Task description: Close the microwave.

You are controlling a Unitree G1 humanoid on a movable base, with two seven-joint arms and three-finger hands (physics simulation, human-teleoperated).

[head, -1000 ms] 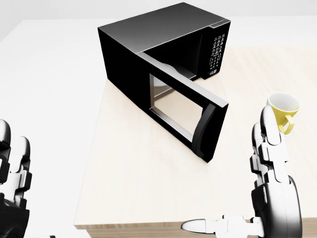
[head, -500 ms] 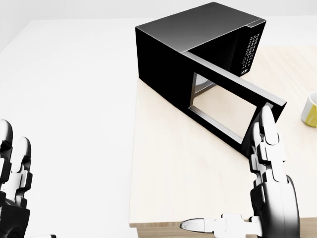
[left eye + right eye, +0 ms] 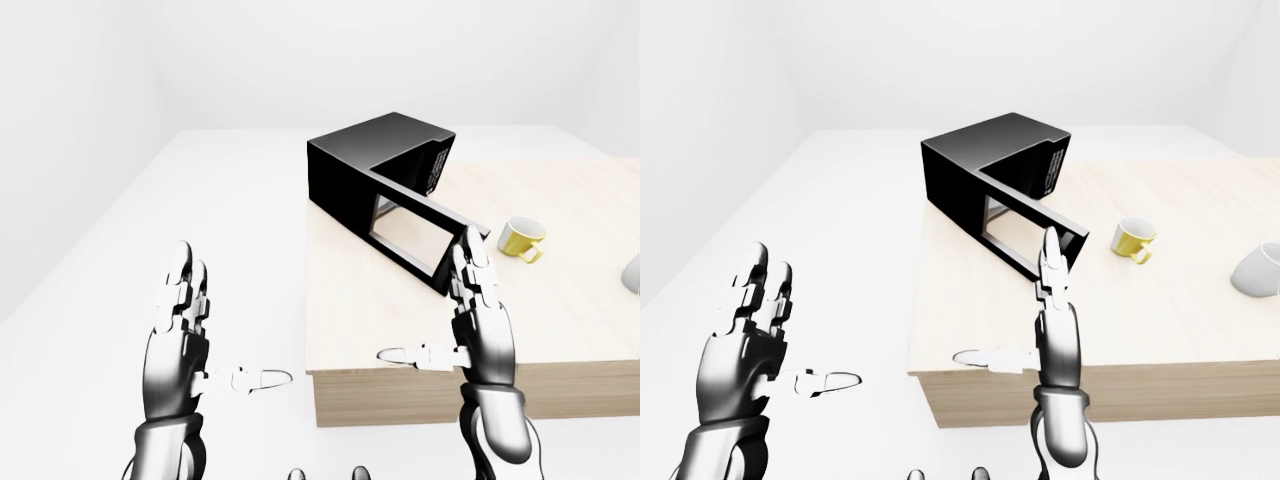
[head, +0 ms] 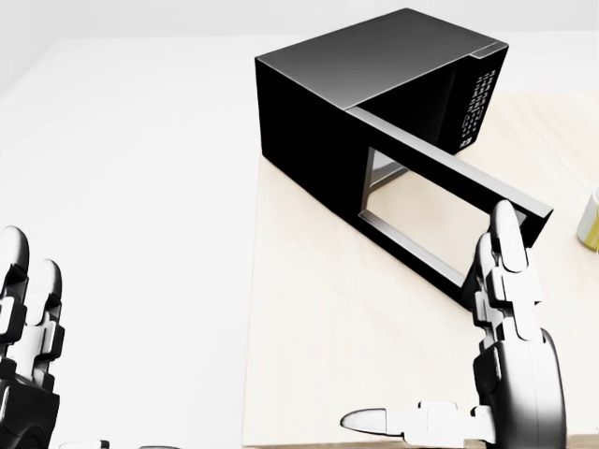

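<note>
Your right hand (image 4: 505,309) — fingers straight, grasping nothing — stood just beside the microwave (image 4: 374,84) door (image 4: 440,215), which hung open; left hand (image 3: 180,340) likewise released.

yellow mug (image 4: 591,221) cut by head view's right edge; keypad (image 3: 436,168) unreadable.

Both arms are raised w/ forearms upright, palms turned inward toward each other. The left hand (image 3: 180,340) is at the lower left of the left-eye view, its fingers (image 3: 178,285) straight and pointing up, thumb sticking out sideways to the right; hand is open, holding nothing. The right hand (image 3: 480,335) is at lower right, same pose: fingers (image 4: 507,262) extended upward and close together, thumb out horizontally to the left, also empty. The two hands are well apart.
</note>
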